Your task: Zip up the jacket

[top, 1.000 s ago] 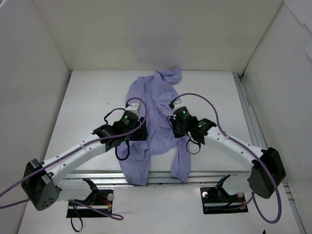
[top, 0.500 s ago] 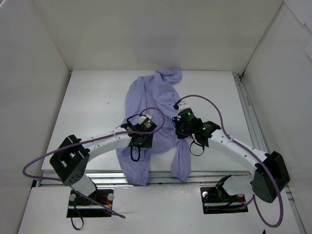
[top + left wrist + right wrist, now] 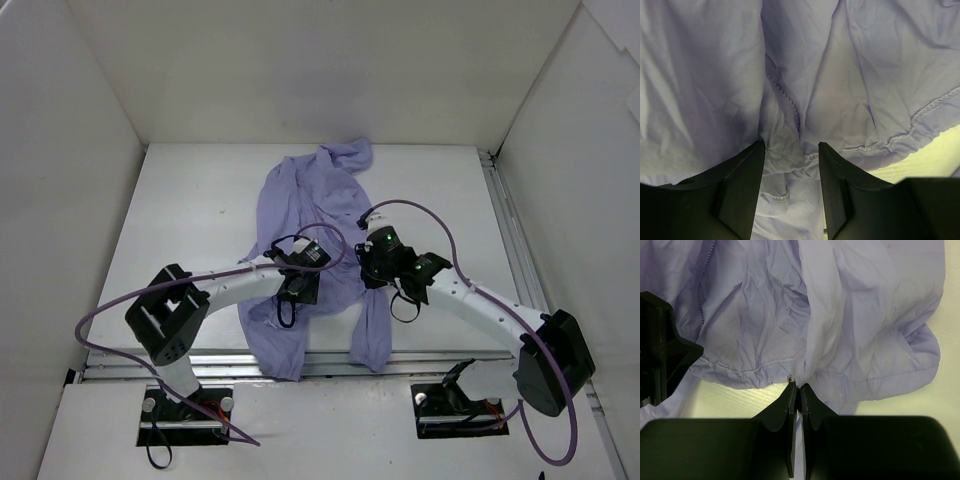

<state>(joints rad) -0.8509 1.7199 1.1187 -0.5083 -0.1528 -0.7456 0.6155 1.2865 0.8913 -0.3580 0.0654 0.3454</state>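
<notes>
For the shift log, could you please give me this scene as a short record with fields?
jacket: lavender, crumpled, lying on the table, reaching past its near edge
zipper: teeth line ends just ahead of the left gripper; whether it is zipped is unclear
left gripper: open, jaws either side of a fold near the hem
right gripper: shut, apparently pinching the hem
task: not visibly done
</notes>
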